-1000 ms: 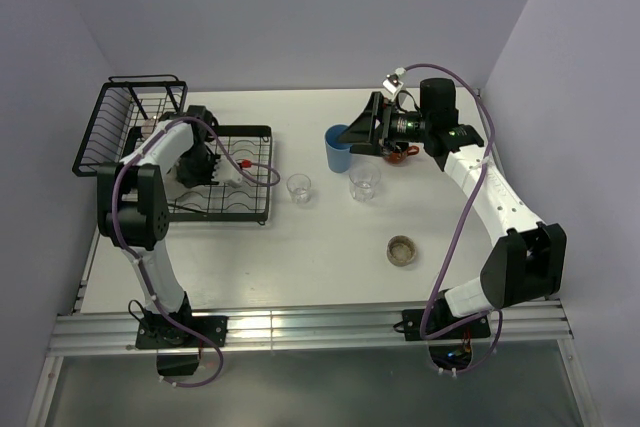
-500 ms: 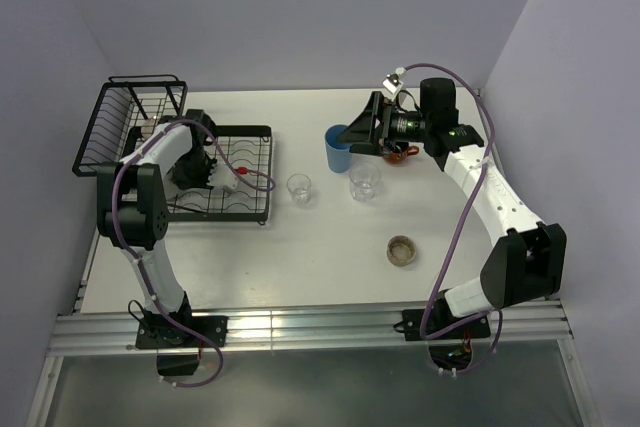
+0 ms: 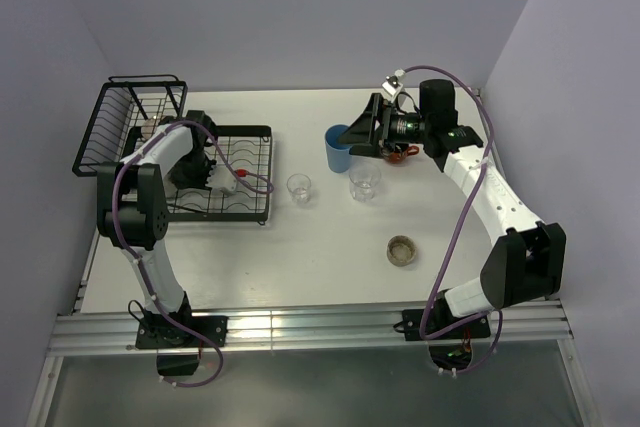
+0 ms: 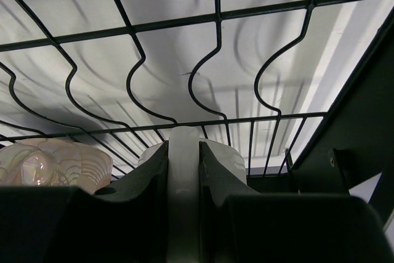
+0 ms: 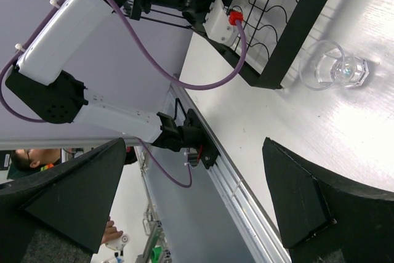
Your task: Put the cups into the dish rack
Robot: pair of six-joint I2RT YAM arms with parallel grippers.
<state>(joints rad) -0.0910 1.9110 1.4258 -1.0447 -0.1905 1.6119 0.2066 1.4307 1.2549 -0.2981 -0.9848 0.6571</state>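
Left wrist view: left gripper point(image 4: 183, 170) clamps cream mug point(image 4: 229, 155) over dish rack point(image 3: 269, 147), beside pinkish mug point(image 4: 55, 161). Top external view: right gripper point(image 3: 362, 135) splayed; blue tumbler point(image 3: 340, 154), clear glasses point(image 3: 298, 187) await mid-frame.

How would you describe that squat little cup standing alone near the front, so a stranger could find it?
On the white table, look right of the black wire dish rack, toward the near edge. The low brownish cup stands there alone, in front of a clear glass. It is squat, opaque and brownish, unlike the glass and the taller blue tumbler farther back.
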